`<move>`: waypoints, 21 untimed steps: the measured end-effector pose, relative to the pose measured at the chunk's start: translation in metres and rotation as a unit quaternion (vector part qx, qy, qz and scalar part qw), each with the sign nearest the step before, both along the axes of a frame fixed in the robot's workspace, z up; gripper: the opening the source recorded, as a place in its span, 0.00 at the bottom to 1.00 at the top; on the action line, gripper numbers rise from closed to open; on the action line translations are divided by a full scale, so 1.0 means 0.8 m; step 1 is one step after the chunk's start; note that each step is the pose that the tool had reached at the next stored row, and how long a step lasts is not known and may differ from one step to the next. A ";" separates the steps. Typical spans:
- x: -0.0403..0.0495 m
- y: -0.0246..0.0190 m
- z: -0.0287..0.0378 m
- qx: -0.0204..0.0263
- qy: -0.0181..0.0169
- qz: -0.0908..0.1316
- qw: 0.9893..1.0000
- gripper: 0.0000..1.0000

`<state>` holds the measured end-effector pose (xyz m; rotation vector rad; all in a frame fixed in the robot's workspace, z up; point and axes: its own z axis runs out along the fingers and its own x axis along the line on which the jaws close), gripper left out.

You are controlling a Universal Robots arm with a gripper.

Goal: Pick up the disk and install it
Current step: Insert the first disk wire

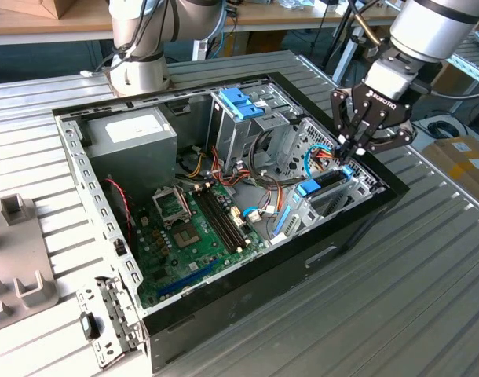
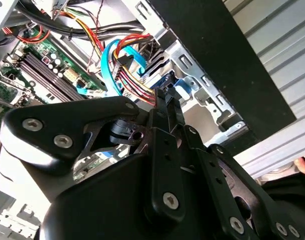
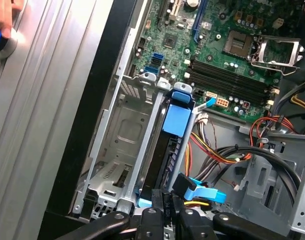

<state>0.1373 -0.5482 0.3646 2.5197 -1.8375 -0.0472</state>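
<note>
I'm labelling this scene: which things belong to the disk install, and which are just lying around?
Job in hand:
gripper
disk
drive bay

Lying about:
power supply
motherboard
blue-handled cage
grey plastic parts on the table

White lettering, a maker's mark, stands on the black body of the gripper in the exterior view. The white label on the grey power-supply box carries print too small to read; no text but the maker's mark is readable
</note>
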 end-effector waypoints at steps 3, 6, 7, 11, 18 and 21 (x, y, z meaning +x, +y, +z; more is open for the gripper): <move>0.000 0.0001 -0.0014 0.000 0.000 -0.025 1.000 0.18; 0.000 0.0001 -0.0024 0.000 0.000 -0.053 0.999 0.18; 0.000 0.0001 -0.0030 0.000 0.000 -0.070 0.998 0.18; 0.000 0.0001 -0.0038 0.000 0.000 -0.100 0.995 0.18; -0.003 0.0001 -0.0050 0.001 0.000 -0.155 0.988 0.18; -0.005 0.0001 -0.0056 0.003 0.000 -0.168 0.986 0.18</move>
